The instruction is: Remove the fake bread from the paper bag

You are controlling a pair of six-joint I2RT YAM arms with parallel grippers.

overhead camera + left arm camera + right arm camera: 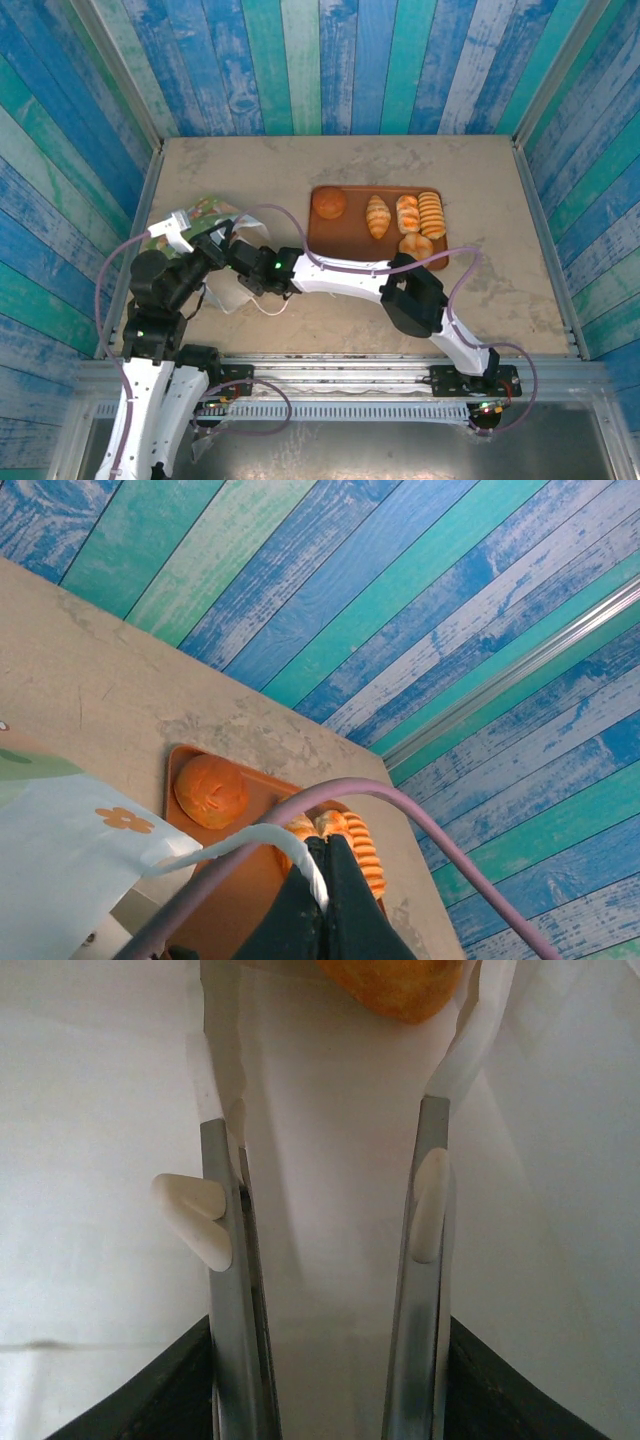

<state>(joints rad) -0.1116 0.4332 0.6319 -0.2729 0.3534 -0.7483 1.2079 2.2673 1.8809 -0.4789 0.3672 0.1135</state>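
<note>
Right tool sits inside one paper bag, facing one bread

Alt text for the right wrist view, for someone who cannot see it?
The right gripper, its jaws open and empty, sits inside the white paper bag, pointed at a golden-brown piece of fake bread just ahead of it at the frame's top edge.

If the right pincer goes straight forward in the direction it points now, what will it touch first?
Most likely the fake bread: a golden-brown piece lies straight ahead of the open right pincer, inside the paper bag. How far ahead it lies is unclear.
</note>
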